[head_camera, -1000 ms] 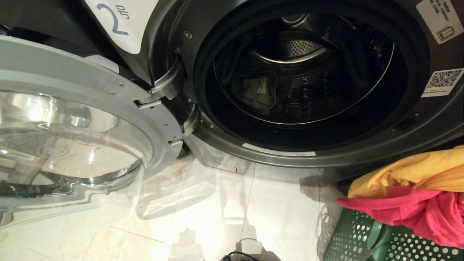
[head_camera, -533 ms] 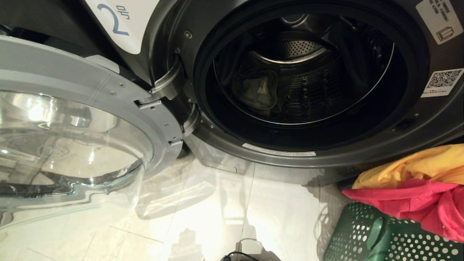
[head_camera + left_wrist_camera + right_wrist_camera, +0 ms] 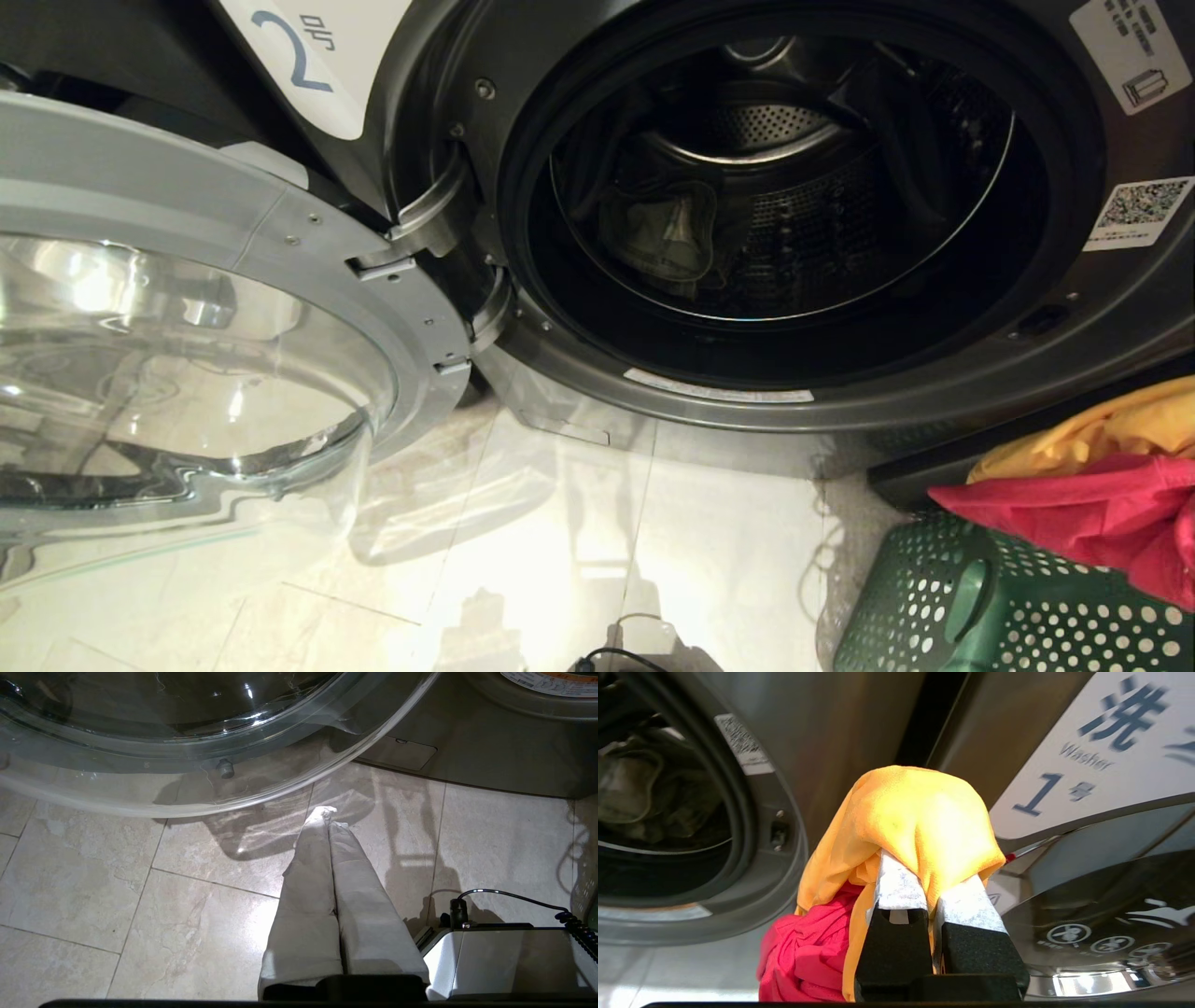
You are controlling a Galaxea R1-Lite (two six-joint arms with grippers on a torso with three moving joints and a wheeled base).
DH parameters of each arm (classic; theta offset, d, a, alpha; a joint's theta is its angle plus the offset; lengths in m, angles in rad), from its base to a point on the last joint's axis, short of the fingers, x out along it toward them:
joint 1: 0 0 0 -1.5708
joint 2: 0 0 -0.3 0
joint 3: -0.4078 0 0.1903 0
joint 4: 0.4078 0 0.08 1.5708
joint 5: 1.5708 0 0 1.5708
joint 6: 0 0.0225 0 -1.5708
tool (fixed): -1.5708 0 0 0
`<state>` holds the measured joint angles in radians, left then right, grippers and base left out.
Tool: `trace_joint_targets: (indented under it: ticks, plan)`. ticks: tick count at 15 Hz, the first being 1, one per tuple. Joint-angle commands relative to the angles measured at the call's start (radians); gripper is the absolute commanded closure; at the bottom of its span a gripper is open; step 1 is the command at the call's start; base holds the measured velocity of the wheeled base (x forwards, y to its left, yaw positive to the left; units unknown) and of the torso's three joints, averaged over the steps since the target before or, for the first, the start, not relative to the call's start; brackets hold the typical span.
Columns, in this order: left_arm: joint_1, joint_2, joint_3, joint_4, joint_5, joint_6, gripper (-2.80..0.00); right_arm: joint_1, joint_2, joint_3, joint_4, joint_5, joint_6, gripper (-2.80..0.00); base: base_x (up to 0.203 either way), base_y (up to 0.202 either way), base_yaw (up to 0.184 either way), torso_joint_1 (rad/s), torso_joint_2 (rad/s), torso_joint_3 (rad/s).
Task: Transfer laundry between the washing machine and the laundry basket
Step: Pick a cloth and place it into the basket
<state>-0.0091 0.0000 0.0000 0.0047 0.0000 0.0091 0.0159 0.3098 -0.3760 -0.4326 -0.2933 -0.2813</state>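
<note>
The washing machine [image 3: 934,392], marked with the numeral 2 on its white label [image 3: 308,56], is standing with its round glass door [image 3: 187,373] swung fully open to the robot's left. The drum opening is facing the head camera. Inside the drum, grey-green denim jeans [image 3: 658,233] are lying against the perforated drum wall, toward its left side.

The right gripper [image 3: 924,877] is pinching the yellow-orange garment [image 3: 915,816]; its two fingers [image 3: 896,886] are pressed close together with the fabric draping over their tips. The red garment [image 3: 808,952] is hanging beneath the yellow-orange one, bunched against it. Whether the red garment is also caught between the fingers cannot be told. In the right wrist view, the gripper is sitting between the open washing machine and the neighbouring washer labelled 1 [image 3: 1064,779].

In the head view, the yellow-orange garment [image 3: 1120,429] and the red garment [image 3: 1102,513] are hanging directly above the laundry basket [image 3: 980,616], at the lower right of the scene. The basket is standing on the tiled floor [image 3: 560,560], just beside the lower right front of the washing machine.

The left gripper [image 3: 327,816] is hanging over the floor, just beside the lower rim of the open glass door [image 3: 187,742]. Its fingers [image 3: 308,896] are pressed together and are gripping nothing.
</note>
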Motion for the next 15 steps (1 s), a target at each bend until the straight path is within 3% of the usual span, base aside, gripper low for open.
trace_joint_targets:
  ticks: [1, 10, 15]
  plan:
    - [0.0, 0.002, 0.0, 0.0, 0.0, 0.0, 0.0, -0.028, 0.002, -0.021, -0.003, 0.002, -0.004, 0.0, 0.0, 0.0, 0.0, 0.0, 0.0, 0.0]
    - [0.0, 0.002, 0.0, 0.0, 0.0, 0.0, 0.0, -0.098, -0.028, -0.071, -0.007, -0.013, -0.018, 0.0, 0.0, 0.0, 0.0, 0.0, 0.0, 0.0]
    - [0.0, 0.002, 0.0, 0.0, 0.0, 0.0, 0.0, -0.239, 0.04, -0.133, 0.045, -0.011, -0.001, 0.0, 0.0, 0.0, 0.0, 0.0, 0.0, 0.0]
